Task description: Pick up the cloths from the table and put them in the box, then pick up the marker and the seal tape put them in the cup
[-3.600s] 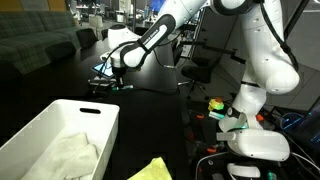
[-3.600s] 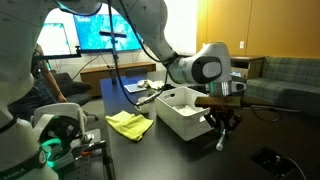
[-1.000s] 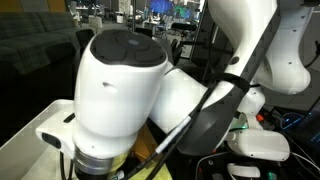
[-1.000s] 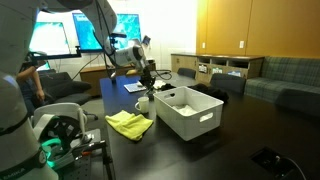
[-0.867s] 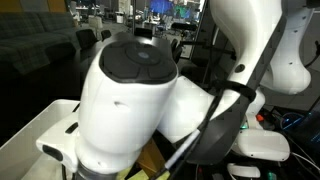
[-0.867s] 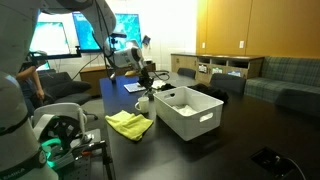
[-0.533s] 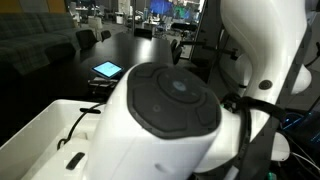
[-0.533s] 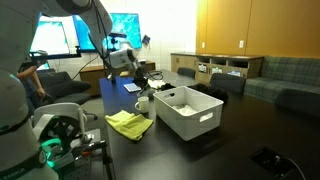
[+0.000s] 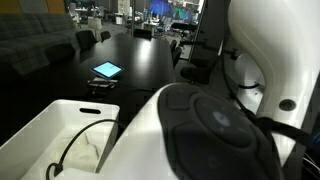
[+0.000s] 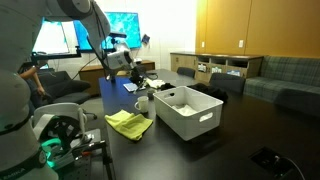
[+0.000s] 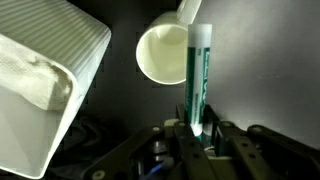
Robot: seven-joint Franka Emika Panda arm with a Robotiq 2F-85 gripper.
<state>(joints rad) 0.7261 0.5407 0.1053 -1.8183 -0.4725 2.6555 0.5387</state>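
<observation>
White cup point(image 11: 165, 55) near box point(image 11: 40, 70) and marker point(image 11: 197, 75)

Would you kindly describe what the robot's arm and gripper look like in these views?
The arm has smooth, rounded, glossy white shells. In an exterior view, its nearest joint carries a dark grey circular cap, and a thin black cable loops beside it. In the wrist view the gripper is dark, nearly black, with blocky fingers.

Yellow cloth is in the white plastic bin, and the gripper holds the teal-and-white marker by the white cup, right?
No. The bright yellow cloth lies on the dark table beside the white plastic bin, not in it; an exterior view shows this. The gripper does hold the teal-and-white marker by the white cup.
</observation>
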